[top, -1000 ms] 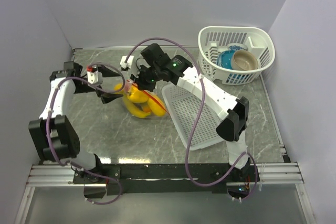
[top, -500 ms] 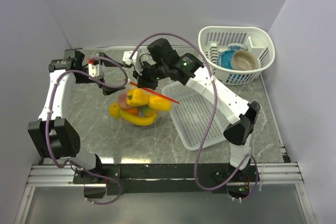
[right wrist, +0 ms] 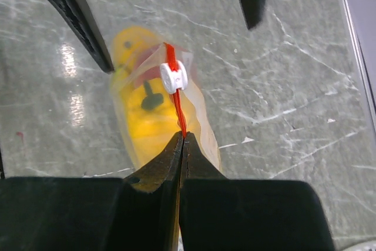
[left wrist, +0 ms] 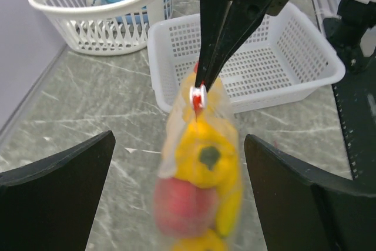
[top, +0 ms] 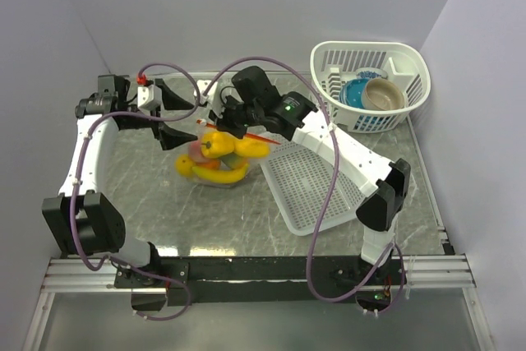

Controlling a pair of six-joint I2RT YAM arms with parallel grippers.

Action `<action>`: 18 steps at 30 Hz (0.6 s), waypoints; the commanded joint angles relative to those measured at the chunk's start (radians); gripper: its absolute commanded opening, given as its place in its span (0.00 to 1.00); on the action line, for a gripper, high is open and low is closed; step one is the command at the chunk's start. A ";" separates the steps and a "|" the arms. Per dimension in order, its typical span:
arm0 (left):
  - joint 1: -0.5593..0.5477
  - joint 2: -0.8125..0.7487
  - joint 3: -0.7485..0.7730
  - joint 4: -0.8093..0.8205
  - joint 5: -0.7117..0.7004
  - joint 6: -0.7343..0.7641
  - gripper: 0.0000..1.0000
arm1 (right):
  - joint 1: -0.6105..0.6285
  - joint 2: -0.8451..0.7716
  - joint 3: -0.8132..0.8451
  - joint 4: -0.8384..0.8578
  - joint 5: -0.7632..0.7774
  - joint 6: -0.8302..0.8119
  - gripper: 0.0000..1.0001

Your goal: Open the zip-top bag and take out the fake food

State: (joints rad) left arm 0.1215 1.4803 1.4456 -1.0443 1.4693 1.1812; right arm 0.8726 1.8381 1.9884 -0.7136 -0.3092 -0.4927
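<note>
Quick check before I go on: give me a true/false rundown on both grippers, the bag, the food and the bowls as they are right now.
1. The right gripper is shut on the red zip strip of the bag. True.
2. The left gripper is clamped on the bag. False: it is open, with a finger on either side of the bag and neither touching it.
3. The fake food is inside the bag. True.
4. The bowls sit in the flat rectangular basket. False: they are in the round basket at the far right.
</note>
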 commanded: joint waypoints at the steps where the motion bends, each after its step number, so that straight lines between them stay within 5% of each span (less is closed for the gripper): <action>1: 0.026 -0.067 -0.053 0.147 0.226 -0.239 0.99 | 0.006 -0.111 -0.055 0.163 0.053 -0.001 0.00; 18: -0.014 0.006 -0.031 0.021 0.226 0.058 0.99 | 0.017 -0.099 -0.066 0.186 -0.022 0.031 0.00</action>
State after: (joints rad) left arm 0.1211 1.4475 1.3560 -0.9600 1.4696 1.1450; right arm 0.8772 1.7950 1.9053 -0.6121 -0.2935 -0.4801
